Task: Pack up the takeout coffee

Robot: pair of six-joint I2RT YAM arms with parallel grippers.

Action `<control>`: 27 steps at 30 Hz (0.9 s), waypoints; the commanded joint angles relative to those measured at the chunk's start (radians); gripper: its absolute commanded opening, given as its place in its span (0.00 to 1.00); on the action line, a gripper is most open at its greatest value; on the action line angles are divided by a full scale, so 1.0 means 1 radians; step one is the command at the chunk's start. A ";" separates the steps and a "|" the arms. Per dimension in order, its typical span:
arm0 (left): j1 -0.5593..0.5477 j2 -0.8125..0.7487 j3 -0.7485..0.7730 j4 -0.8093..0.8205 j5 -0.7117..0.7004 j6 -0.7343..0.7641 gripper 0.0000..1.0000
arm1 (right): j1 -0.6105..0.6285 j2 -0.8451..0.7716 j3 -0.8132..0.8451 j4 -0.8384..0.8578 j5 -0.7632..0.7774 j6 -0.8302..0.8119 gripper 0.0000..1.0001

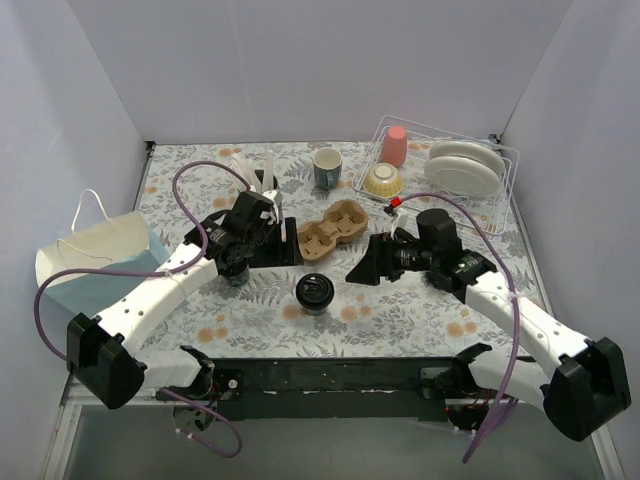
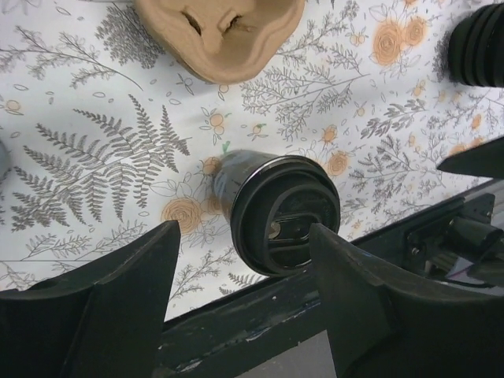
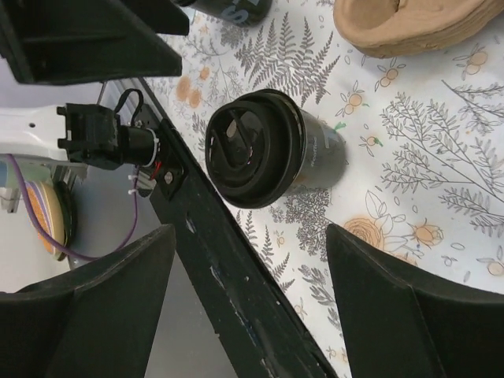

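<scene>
One black takeout cup with a black lid stands near the front edge of the table, and shows in the left wrist view and the right wrist view. A second black cup stands partly hidden under my left wrist; its body shows in the right wrist view. A brown cardboard cup carrier lies empty behind them. My left gripper is open and empty, up and to the left of the front cup. My right gripper is open and empty to the cup's right.
A white and blue paper bag stands at the left edge. A grey-green mug and a cup of white utensils stand at the back. A wire dish rack with a pink cup, a bowl and plates is at the back right.
</scene>
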 commanded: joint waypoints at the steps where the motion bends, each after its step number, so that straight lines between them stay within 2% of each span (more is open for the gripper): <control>1: 0.030 -0.043 -0.097 0.160 0.166 0.017 0.66 | 0.062 0.143 0.046 0.118 0.011 0.010 0.84; 4: 0.035 -0.080 -0.163 0.232 0.243 0.016 0.66 | 0.102 0.219 0.069 0.121 0.023 -0.010 0.82; 10: 0.036 -0.080 -0.246 0.274 0.252 0.014 0.65 | 0.133 0.318 0.085 0.150 0.031 -0.004 0.77; 22: 0.036 -0.066 -0.347 0.340 0.274 -0.004 0.57 | 0.148 0.389 0.094 0.201 0.037 0.001 0.68; 27: 0.036 -0.057 -0.395 0.377 0.291 -0.019 0.53 | 0.150 0.409 0.068 0.241 0.020 0.009 0.60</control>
